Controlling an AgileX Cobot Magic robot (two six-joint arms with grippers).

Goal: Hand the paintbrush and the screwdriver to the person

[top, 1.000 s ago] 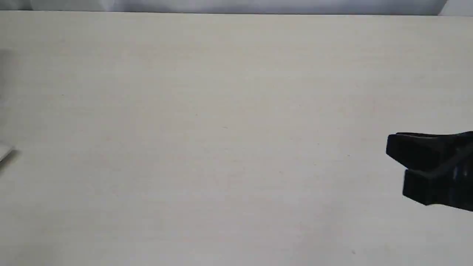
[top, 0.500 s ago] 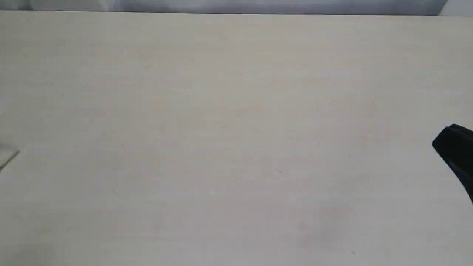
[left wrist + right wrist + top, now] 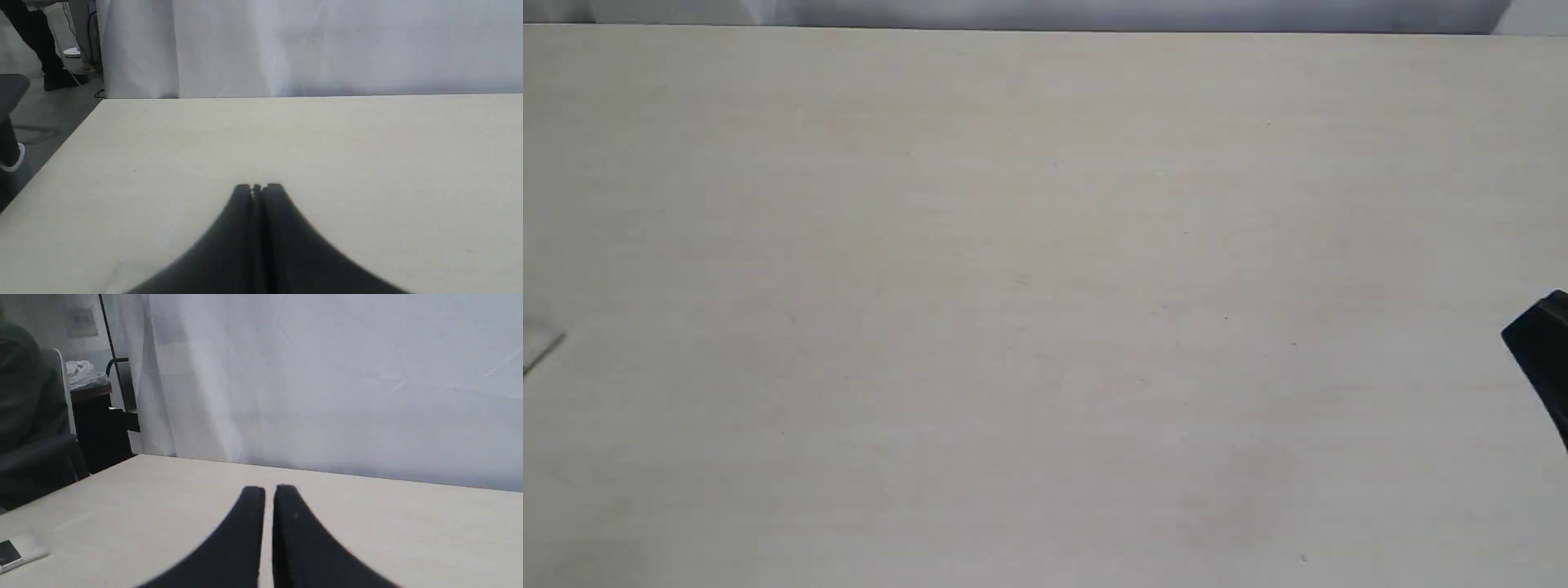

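Closest to the cameras, the left gripper (image 3: 257, 188) has its two matte black, wedge-shaped fingers pressed flat together with nothing pinched between them. The right gripper (image 3: 269, 491) is pretty much clamped too. Only a thin sliver of table shows between its smooth black fingers, and it's carrying nothing either. In the exterior view just its blunt black tip pokes in at the right edge.

Under both is the table (image 3: 1013, 327), a pale cream top with faint wood-like grain and a matte finish. A small flat white slab with a black patch (image 3: 16, 551) lies on it, well away from the right gripper.

The paintbrush and the screwdriver aren't in any of the three views, so there's no telling where they sit.

Behind the far table edge hangs a soft, creased white curtain (image 3: 327, 45). Off beside it, a dark green rounded bulk (image 3: 24, 388) might be the person, but it's too blurry to call.
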